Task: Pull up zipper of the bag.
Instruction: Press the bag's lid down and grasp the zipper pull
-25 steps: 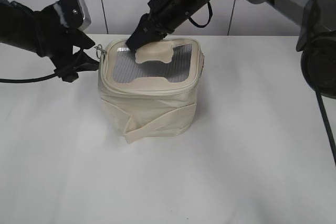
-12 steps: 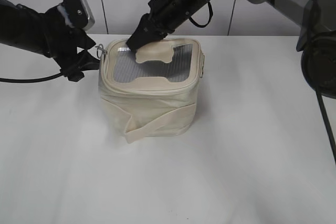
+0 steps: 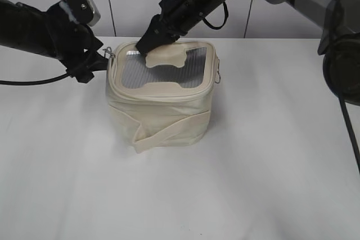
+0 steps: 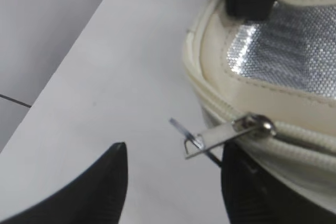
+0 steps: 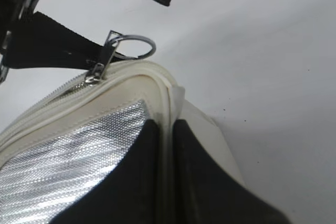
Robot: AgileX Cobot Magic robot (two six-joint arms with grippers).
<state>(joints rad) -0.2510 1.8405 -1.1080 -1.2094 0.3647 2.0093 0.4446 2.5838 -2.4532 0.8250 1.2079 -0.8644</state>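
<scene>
The cream bag stands mid-table, its grey ribbed top panel facing up. Its zipper runs round the top rim, and the silver pull sticks out from the bag's left corner. My left gripper is open. The pull lies just ahead of the gap, close to the right finger. In the exterior view the left gripper sits at the bag's left corner. My right gripper is shut on the bag's rim seam at the back left. The pull's ring shows beyond it.
The white table spreads round the bag. A second silver ring hangs at the bag's right side. A wide cream strap crosses the bag's front. A grey wall stands behind the table's far edge.
My left gripper has shifted a little up and right, closer to the pull at the bag's corner. The right gripper and the bag have stayed put.
</scene>
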